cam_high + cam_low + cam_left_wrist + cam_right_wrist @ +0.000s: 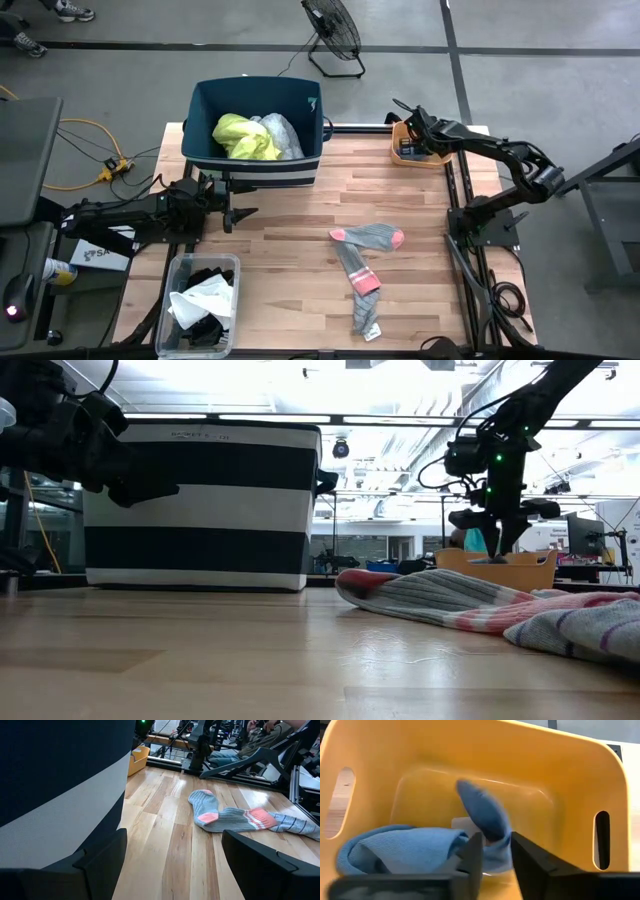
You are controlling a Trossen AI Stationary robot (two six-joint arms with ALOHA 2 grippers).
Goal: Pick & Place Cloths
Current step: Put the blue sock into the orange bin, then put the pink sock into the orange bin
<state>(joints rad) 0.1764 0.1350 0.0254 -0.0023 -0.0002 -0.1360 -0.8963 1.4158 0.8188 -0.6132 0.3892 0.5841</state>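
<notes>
Two narrow-gapped right gripper (pixel 495 851) jaws around blue cloth (pixel 480 817) in orange tray (pixel 560 775)

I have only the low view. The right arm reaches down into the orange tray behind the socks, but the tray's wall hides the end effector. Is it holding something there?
Observer: It is letting go. The right wrist view shows the right end effector inside the orange tray, releasing a blue cloth.
Operator: What lies in the striped bin?
Observer: Seen from above, the bin holds a neon-yellow garment and a white garment.
Operator: Is the left end effector open?
Observer: Yes, the left end effector is open and empty, beside the bin's front wall.
</notes>
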